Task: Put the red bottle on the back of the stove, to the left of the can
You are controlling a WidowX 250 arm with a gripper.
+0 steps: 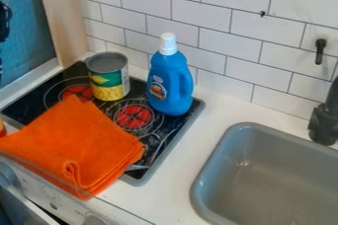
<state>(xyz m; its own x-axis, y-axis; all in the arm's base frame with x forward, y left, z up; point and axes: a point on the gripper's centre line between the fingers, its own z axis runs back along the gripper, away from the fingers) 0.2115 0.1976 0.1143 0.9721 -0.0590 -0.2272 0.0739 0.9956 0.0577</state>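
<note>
Gray sink [277, 177] sits nearest the camera; left of it, the folded orange cloth [82, 142] overlaps the stovetop [160, 140], before the tin can [109, 78] and blue detergent bottle [172, 83]. You cannot tell the tool's opening or hold; cloth should pinch best at folds.

One can [109, 77], one bottle [173, 83], one cloth [76, 142] — plus two red burners [135, 117] (those showing), one sink [211, 160], one faucet [323, 126].
</note>
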